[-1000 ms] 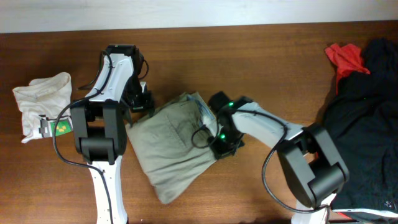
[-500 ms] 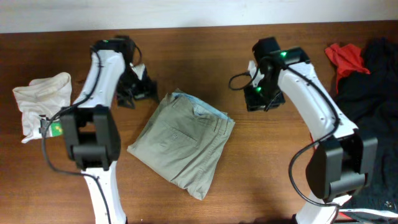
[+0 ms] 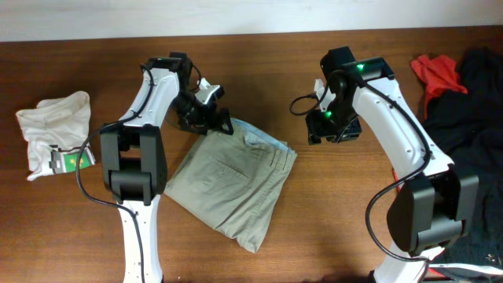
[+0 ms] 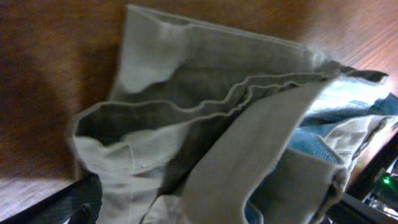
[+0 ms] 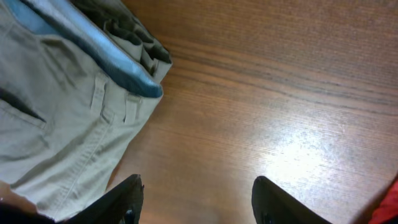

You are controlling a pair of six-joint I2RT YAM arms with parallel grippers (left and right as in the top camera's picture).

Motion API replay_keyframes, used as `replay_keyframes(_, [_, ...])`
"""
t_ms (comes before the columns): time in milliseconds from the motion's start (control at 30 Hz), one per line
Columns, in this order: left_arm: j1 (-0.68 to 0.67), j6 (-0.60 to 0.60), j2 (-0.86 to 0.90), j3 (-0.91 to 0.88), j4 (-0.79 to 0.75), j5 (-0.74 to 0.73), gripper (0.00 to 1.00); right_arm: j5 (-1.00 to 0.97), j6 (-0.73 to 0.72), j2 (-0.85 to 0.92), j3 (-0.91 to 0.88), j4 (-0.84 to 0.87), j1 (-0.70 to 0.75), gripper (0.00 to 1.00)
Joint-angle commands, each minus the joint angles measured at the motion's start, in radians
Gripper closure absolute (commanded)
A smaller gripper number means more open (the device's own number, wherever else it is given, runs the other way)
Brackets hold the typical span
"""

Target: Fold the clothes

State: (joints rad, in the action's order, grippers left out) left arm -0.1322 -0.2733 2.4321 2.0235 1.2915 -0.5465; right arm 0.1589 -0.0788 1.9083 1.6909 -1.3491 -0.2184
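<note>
The clothes are khaki trousers (image 3: pixel 228 185), folded into a compact bundle mid-table, with a pale blue lining showing at the top edge. My left gripper (image 3: pixel 208 118) is at the bundle's top-left corner. In the left wrist view its jaws are open wide, and the stacked trouser layers (image 4: pixel 205 112) fill the space between its fingers (image 4: pixel 81 202). My right gripper (image 3: pixel 334 126) hovers over bare wood to the right of the trousers. It is open with nothing between its fingers (image 5: pixel 127 199), and the waistband (image 5: pixel 62 124) lies to its left.
A small white garment (image 3: pixel 51 130) with a green label lies at the far left. A black garment pile (image 3: pixel 464 149) and a red one (image 3: pixel 436 72) fill the right end. The table's back edge runs along the top by a white wall.
The right arm let go of the trousers, swung away to the right and opened. The left gripper moved right onto the trousers' top-left corner and opened wider.
</note>
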Motion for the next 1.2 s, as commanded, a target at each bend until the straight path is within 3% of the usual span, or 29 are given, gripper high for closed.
replay_keyframes(0, [-0.024,-0.027,0.093,-0.015,0.003,-0.008,0.11,0.005,-0.005,-0.01,0.012,0.001,0.003,0.4])
replay_keyframes(33, [-0.039,-0.029,0.099,-0.015,0.002,-0.007,0.32,0.005,-0.005,-0.01,0.012,0.003,0.003,0.4])
replay_keyframes(67, [-0.045,-0.035,0.099,-0.015,-0.003,-0.006,0.4,0.005,-0.005,-0.01,0.012,0.003,0.003,0.4])
replay_keyframes(100, [-0.051,-0.036,0.099,-0.015,-0.009,-0.003,0.6,0.005,-0.005,-0.01,0.012,0.002,0.003,0.4])
replay_keyframes(133, [-0.051,-0.036,0.099,-0.015,-0.015,-0.003,0.88,0.005,-0.005,-0.01,0.012,0.002,0.003,0.4])
replay_keyframes(167, [-0.05,-0.036,0.099,-0.014,-0.017,0.006,0.99,0.005,-0.005,-0.01,0.012,0.0,0.003,0.41])
replay_keyframes(267, [-0.016,0.015,0.089,0.007,0.002,0.14,1.0,0.003,-0.004,-0.01,0.012,-0.002,0.003,0.41])
replay_keyframes(433, [0.212,0.154,-0.096,0.077,0.033,0.353,1.0,-0.014,-0.004,-0.01,0.012,-0.002,0.003,0.45])
replay_keyframes(667, [0.555,0.183,-0.435,0.08,-0.134,0.36,1.0,-0.014,-0.005,-0.01,0.012,-0.002,0.003,0.45])
replay_keyframes(800, [0.647,0.183,-0.451,0.079,-0.227,0.36,1.0,-0.013,-0.005,-0.01,0.012,-0.002,0.003,0.45])
replay_keyframes(867, [0.681,0.183,-0.446,0.077,-0.239,0.361,0.95,-0.013,-0.005,-0.01,0.012,-0.002,0.003,0.45])
replay_keyframes(900, [0.699,0.183,-0.444,0.077,-0.249,0.362,0.51,-0.013,-0.005,-0.01,0.012,-0.002,0.003,0.45])
replay_keyframes(933, [0.711,0.183,-0.444,0.077,-0.253,0.363,0.01,-0.013,-0.005,-0.01,0.012,-0.002,0.003,0.45])
replay_keyframes(1167, [0.747,0.217,-0.444,0.077,-0.232,0.303,0.01,-0.013,-0.005,-0.01,0.012,-0.001,0.003,0.44])
